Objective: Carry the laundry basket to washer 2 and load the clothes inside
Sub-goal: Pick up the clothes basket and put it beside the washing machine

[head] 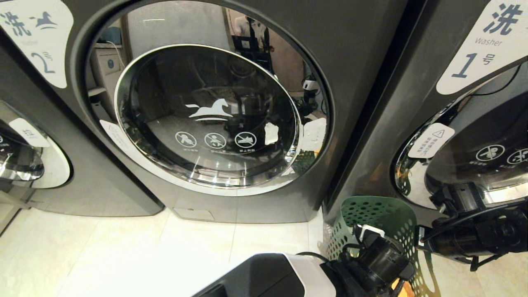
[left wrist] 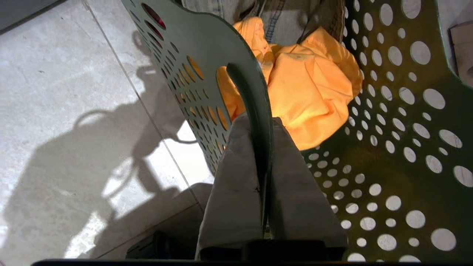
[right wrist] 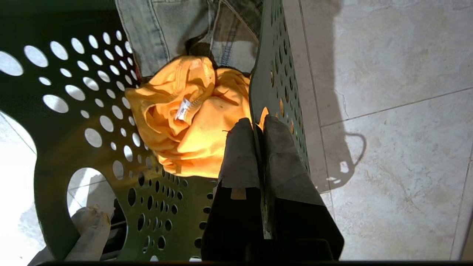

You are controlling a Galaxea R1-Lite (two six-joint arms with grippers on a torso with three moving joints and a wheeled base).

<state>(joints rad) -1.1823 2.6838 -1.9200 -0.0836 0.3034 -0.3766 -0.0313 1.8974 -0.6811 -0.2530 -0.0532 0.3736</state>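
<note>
While both arms grip it, the carry step is in hand:
Left end effector (left wrist: 263,122): pinched narrow on the wall of the laundry basket (left wrist: 388,155), the rim between its pads.
Right end effector (right wrist: 258,123): pinched narrow on the opposite wall.
Clothes (right wrist: 184,122): yellow garment and denim lie below and between the 2 end effectors, inside the basket.
Washer 2 (head: 214,115): ahead and to the left of both end effectors, door shut.
Next move, judged: set the basket on the floor (head: 123,247), release, open the door.

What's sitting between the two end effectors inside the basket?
The yellow garment, with the denim piece beyond it. Each wrist view shows an end effector, left and right, clamped on opposite walls of the laundry basket.
</note>
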